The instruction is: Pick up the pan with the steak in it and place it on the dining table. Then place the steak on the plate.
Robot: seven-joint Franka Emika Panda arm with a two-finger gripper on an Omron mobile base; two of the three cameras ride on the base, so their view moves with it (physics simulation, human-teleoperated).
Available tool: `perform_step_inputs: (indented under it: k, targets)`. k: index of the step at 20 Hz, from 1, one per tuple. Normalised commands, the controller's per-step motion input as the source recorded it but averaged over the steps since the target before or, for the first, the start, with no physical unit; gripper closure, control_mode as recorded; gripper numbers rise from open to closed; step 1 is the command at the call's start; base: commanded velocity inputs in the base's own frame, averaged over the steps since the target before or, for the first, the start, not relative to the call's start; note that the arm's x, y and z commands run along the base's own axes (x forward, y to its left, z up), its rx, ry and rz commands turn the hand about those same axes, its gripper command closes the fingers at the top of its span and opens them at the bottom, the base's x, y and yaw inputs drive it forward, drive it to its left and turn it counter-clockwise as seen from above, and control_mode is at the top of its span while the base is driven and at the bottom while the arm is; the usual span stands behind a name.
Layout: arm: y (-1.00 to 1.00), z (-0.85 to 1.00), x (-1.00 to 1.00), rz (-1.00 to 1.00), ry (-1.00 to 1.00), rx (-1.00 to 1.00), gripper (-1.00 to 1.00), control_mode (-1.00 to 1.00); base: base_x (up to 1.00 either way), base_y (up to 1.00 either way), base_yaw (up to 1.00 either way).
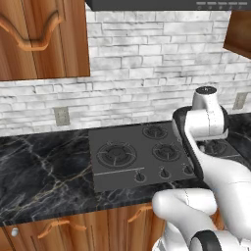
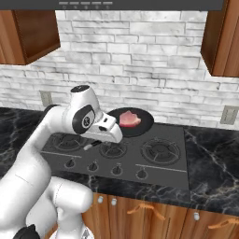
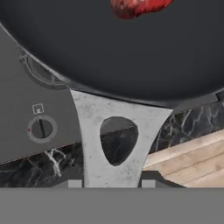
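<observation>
In the hand view the gripper [image 3: 111,183] has its two finger tips set close on either side of the grey handle [image 3: 114,131] of the pan [image 3: 131,48], clamping it at its near end. The black pan spreads just beyond the finger tips, and the steak [image 3: 138,6] lies near the pan's middle. From the right base view the pan [image 2: 142,122] sits above the back of the stove [image 2: 154,161], just past the robot's hand, with the pinkish steak [image 2: 130,119] inside it.
</observation>
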Motion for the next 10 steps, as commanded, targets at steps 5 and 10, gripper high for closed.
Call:
perform_step_inputs:
  k: [5, 10]
  targets:
    - [0.24, 0.12, -0.52, 0.24, 0.02, 0.07, 1.00, -1.00, 0.00, 0.00, 0.00]
    - [0.22, 0.08, -0.52, 0.22, 0.03, 0.11, 1.00, -1.00, 0.00, 0.00, 0.00]
